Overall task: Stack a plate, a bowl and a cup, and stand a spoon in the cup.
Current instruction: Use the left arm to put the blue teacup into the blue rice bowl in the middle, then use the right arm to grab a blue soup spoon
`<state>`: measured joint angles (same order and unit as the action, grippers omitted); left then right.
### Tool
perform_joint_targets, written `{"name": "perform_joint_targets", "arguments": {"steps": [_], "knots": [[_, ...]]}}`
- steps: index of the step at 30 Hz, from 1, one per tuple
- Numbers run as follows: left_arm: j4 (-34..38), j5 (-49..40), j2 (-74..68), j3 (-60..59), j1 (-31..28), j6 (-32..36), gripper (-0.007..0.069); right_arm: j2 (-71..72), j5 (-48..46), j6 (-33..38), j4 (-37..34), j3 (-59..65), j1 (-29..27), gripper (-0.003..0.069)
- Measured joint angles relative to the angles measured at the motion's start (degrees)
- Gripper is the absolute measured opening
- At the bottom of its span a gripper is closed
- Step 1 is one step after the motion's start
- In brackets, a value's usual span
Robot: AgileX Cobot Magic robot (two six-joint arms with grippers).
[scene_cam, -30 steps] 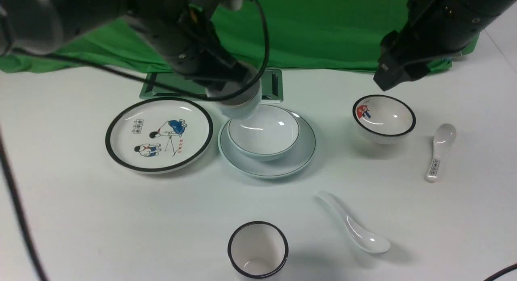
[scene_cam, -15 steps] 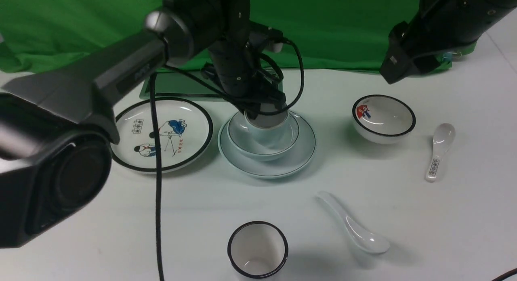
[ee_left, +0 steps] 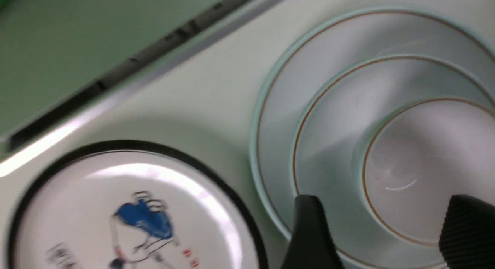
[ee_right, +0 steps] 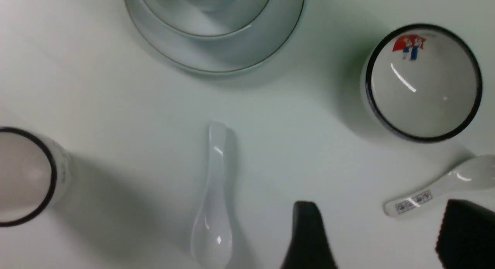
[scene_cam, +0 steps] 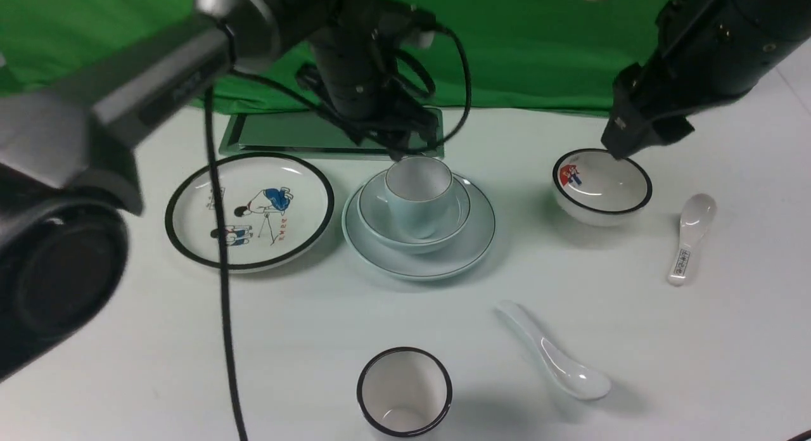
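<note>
The plate point(scene_cam: 469, 254), pale bluish-white with a thin dark rim line, lies flat on the table. The bowl point(scene_cam: 374, 206), matching and wide, sits upright on it, and the cup point(scene_cam: 419, 203) (handleless, white inside) stands upright in the bowl. The spoon point(scene_cam: 557, 358), glossy white and unmarked, lies on the table point(scene_cam: 266, 346), apart from them.

A pale plate point(ee_left: 286, 68) with a thin rim line carries a bowl point(ee_left: 325, 157), and inside the bowl sits a cup point(ee_left: 421, 160), its open mouth facing the camera. The left gripper point(ee_left: 383, 230) stands with its two dark fingertips point(ee_left: 309, 218) apart, one showing against the bowl's rim, the other over the cup's edge; whether either touches is hard to say. Near the plate lies a black-rimmed plate point(ee_left: 154, 222) with a blue figure, beside a blurred green tray point(ee_left: 96, 56).
</note>
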<state>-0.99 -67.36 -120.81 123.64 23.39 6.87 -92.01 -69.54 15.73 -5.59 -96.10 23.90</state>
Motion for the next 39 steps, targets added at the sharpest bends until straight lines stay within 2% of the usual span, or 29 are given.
{"name": "perform_joint_targets", "arguments": {"steps": [2,6,10,11,12,13,17,20,21,25,31,34,35,36,39], "knots": [[-1.11,-0.86,4.86,0.0,0.0,-0.37,0.0407,0.82,0.0,-1.36,0.0,2.72,0.0,0.0461],[-1.13,-1.35,15.51,-0.74,0.0,-0.42,0.0368,1.65,0.77,-3.26,0.46,9.4,1.42,0.0461],[-0.57,-1.41,28.71,-10.12,0.0,-0.42,0.0208,1.13,10.03,-3.88,0.66,19.29,6.91,0.0461],[-0.57,-1.43,29.26,-10.12,0.0,-0.42,0.02,1.13,10.59,-3.88,0.64,19.65,7.15,0.0461],[-0.53,-0.9,34.15,-16.37,0.0,-0.46,0.0125,0.42,15.2,-3.88,1.33,22.22,8.91,0.0461],[-0.39,0.14,36.77,-20.27,0.0,-0.46,0.0085,-0.23,17.29,-3.88,1.78,23.4,9.64,0.0461],[2.24,7.25,45.61,-35.77,0.0,-0.53,-0.0021,-4.68,24.81,-4.2,2.93,24.7,10.07,0.0461],[4.58,10.68,49.24,-43.59,0.0,-0.53,-0.0035,-7.99,28.17,-4.24,3.3,24.7,10.07,0.0461],[6.14,12.93,51.88,-50.12,0.0,-0.53,-0.0038,-10.6,30.4,-4.24,3.66,24.7,10.07,0.0461],[6.65,15.58,56.11,-61.47,0.0,-0.53,-0.0036,-16.04,34.07,-4.24,4.08,24.94,10.07,0.0463],[6.65,18.12,60.72,-72.03,0.0,-0.53,-0.0036,-19.43,35.56,-4.5,3.99,24.64,10.18,0.0454],[6.65,18.87,62.16,-73.53,0.0,-0.53,-0.0036,-19.57,33.92,-4.94,3.92,23.8,10.25,0.0363],[6.46,20.17,62.84,-73.58,0.0,-0.53,-0.0036,-19.57,31.99,-5.09,4.05,22.98,10.25,0.0258],[6.21,21.35,63.28,-73.58,0.0,-0.53,-0.0036,-19.29,30.69,-5.13,4.09,22.28,10.25,0.0184],[4.93,25.68,64.32,-73.58,0.0,-0.53,-0.0036,-16.59,29.36,-4.96,4.21,19.17,10.25,0.0164]]}}
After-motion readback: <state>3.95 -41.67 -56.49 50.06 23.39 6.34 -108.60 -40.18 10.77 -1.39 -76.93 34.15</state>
